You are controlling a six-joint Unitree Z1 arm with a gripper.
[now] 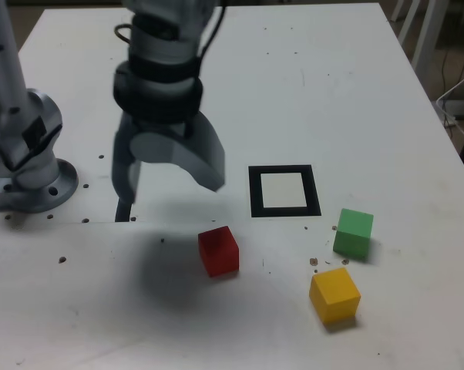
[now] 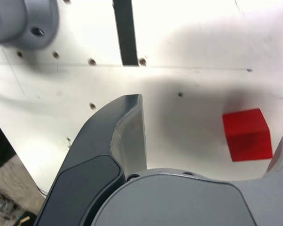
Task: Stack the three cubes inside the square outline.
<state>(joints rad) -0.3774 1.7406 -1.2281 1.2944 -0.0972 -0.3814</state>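
Note:
A red cube (image 1: 218,250) (image 2: 247,134) sits on the white table in front of the square outline (image 1: 284,210), a black frame with a white centre and nothing inside it. To the exterior view's right stand the green cube (image 1: 353,232) and, nearer the front edge, the yellow cube (image 1: 334,294). All three cubes stand apart, outside the outline. My gripper (image 1: 170,189) (image 2: 209,120) hangs open above the table, behind the red cube and toward the exterior view's left of it, holding nothing. One dark finger (image 2: 127,122) fills much of the wrist view.
The arm's grey base (image 1: 28,177) (image 2: 24,19) is bolted at the exterior view's left. A straight black strip marking (image 2: 125,33) lies near it, under the gripper. Small holes dot the table. Chair or table legs (image 1: 425,31) stand beyond the far right corner.

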